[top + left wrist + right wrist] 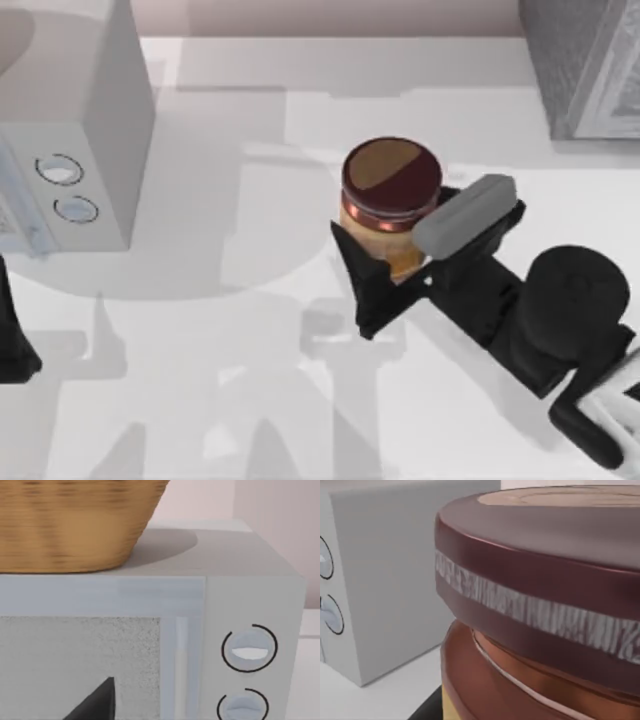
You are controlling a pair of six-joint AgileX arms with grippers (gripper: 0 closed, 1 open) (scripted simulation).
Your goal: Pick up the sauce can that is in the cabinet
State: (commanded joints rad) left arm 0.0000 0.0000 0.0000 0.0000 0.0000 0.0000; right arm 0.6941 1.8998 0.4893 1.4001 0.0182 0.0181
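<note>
Right pincer [400,265] was clamped on the sauce can [391,195], its two dark fingers pressed against the can's tan-orange side below the dark red rim band. One finger [362,275] showed on the can's near-left flank in the top view; the other side was partly covered by a grey block on the wrist. The can stood upright near the middle of the table [250,400], out in the open, well apart from the cabinet [585,65], whose dark speckled body and pale framed front sat at the table's far right corner. Whether the can's base touched the table or was lifted off it could not be told. In the right wrist view the can [545,605] loomed very close, its dark red lid band with a pale speckled stripe above a coppery collar, and the pale grey side of the microwave [395,580] stood beyond it.

That microwave [90,130], with two round dials on its front, sat at the table's far left. In the left wrist view the microwave [250,600] faced the camera, and a woven wicker basket [70,525] rested on its top. Left pincer [15,340] hung parked at the table's left edge, just in front of the microwave; whether it was spread or pressed together could not be told.
</note>
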